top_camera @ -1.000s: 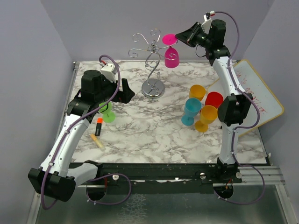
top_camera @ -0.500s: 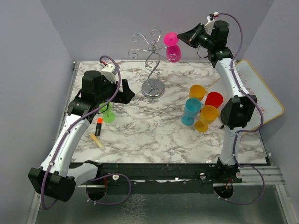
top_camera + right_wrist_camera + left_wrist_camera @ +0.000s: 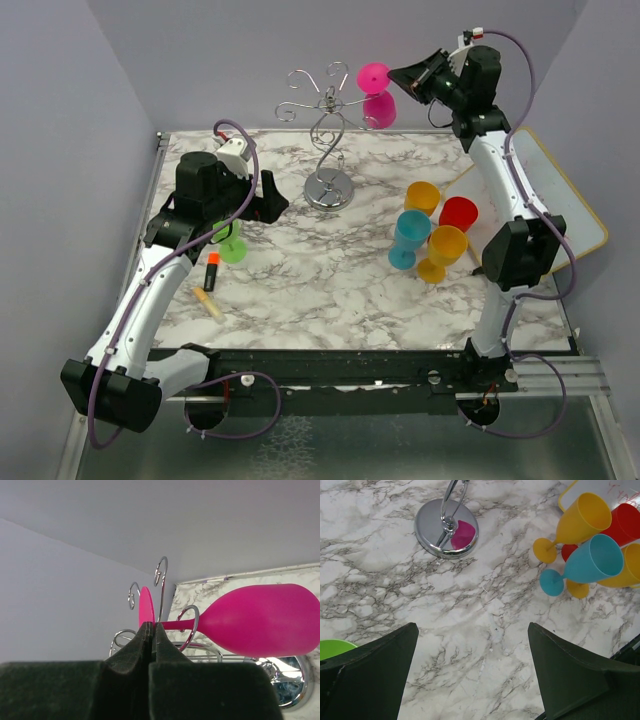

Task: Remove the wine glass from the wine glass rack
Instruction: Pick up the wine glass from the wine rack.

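The wine glass (image 3: pixel 379 108), a pink one, was seen from above at the top right of the rack (image 3: pixel 328 188). It was tilted, with its foot uppermost and level with the curled wire arms, high over the desk (image 3: pixel 300 280). The right jaws were set against that foot. The left jaws were held high beside a green cup (image 3: pixel 232 246), well apart from the rack. On the whiteboard (image 3: pixel 560 200) only faint reddish marks could be made out and nothing could be read. No brand or label was found anywhere.

From the left wrist, the left jaws were shown wide apart with nothing between them, above bare marble, with the rack's round base ahead.

From the right wrist, the right jaws were shown pressed together and apparently clamped on the thin edge of the glass's foot, while the stem was threaded through a wire curl. The step in hand was therefore judged to be the lift-out, with the glass grasped but not yet freed. The next move would call for the stem to be slid out through the curl's open side without the light rack being dragged or tipped.
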Robot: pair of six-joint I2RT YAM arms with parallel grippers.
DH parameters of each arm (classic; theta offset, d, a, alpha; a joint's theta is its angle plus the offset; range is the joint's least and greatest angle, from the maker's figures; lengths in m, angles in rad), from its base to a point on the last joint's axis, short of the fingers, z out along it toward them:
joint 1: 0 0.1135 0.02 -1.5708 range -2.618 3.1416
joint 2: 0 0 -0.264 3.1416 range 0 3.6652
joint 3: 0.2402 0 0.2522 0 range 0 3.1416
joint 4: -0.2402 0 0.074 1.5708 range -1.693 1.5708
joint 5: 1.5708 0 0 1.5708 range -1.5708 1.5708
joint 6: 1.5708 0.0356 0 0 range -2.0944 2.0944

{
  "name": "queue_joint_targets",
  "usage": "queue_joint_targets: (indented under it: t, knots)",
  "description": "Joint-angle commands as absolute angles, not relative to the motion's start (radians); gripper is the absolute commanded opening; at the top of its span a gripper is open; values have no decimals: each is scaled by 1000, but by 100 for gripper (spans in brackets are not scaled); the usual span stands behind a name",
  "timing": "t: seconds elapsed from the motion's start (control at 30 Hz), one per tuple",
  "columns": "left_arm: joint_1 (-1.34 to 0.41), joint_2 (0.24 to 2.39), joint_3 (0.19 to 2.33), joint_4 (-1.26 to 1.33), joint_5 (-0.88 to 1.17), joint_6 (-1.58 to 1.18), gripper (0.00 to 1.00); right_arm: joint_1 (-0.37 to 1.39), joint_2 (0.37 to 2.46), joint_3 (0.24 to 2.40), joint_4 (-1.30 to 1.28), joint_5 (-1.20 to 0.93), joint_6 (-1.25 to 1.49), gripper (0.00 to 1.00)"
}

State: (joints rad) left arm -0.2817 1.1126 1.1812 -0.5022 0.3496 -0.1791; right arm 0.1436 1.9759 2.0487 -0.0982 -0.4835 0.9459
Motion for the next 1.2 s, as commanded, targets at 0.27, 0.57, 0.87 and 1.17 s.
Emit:
queue_joint_targets:
  t: [0.27, 0.57, 0.87, 1.17]
  knots:
    - [-281, 1092, 1168, -492, 344, -170, 92, 140, 1907, 1963, -77, -447, 957, 1]
    - [-281, 1099, 1170, -492, 351, -173, 92, 141, 1957, 2034, -60, -639, 987, 1]
    - [-281, 1095, 1165, -488, 353, -189, 92, 167, 2099, 2245, -151, -674, 969, 1]
    - [-281, 1076, 1162, -488, 337, -180, 92, 173, 2125, 2244, -124, -630, 986, 1]
